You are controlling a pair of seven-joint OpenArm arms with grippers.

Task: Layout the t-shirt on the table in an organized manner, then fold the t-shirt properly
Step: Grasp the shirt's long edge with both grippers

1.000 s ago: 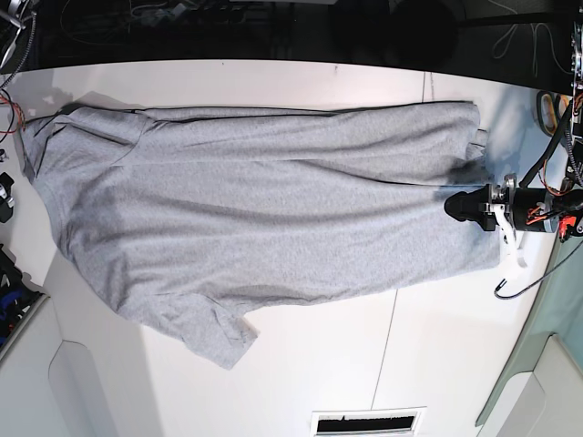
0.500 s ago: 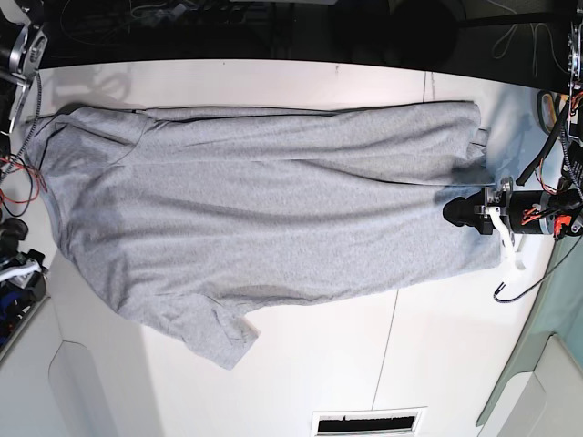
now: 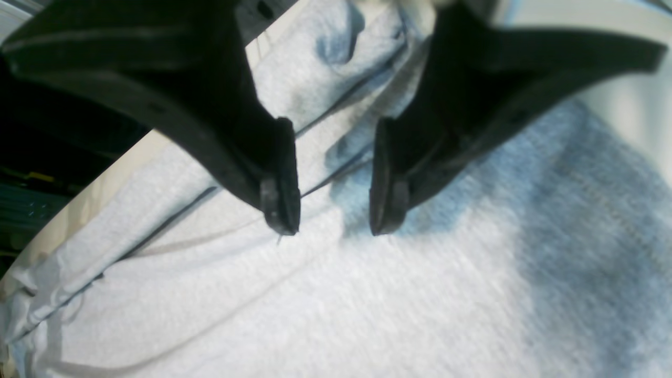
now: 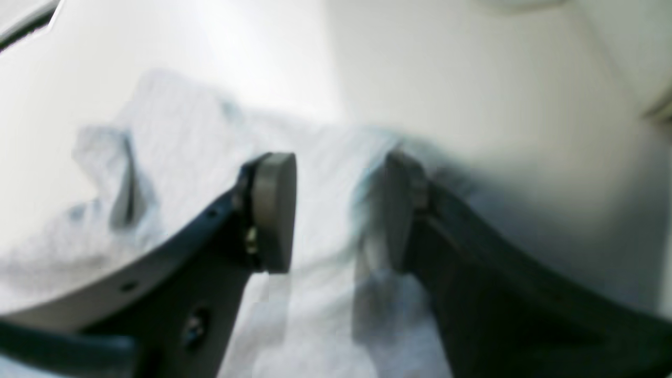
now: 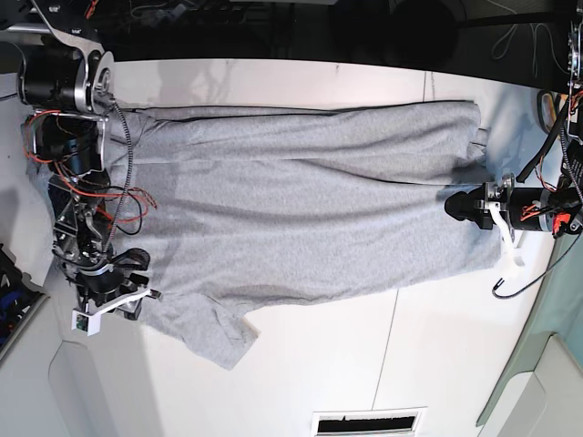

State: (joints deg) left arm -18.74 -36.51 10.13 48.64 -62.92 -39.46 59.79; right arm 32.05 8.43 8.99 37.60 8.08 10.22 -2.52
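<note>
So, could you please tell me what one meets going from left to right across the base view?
Right pincer → t-shirt → left pincer, all over the table.

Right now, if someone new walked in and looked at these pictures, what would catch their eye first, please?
First, the big heather-grey t-shirt, spread lengthwise across most of the white table with one sleeve sticking out toward the near edge. Next, the two arms at its opposite ends in the base view: the right gripper over the sleeve end and the left gripper over the hem end, both with jaws apart just above the cloth.
</note>
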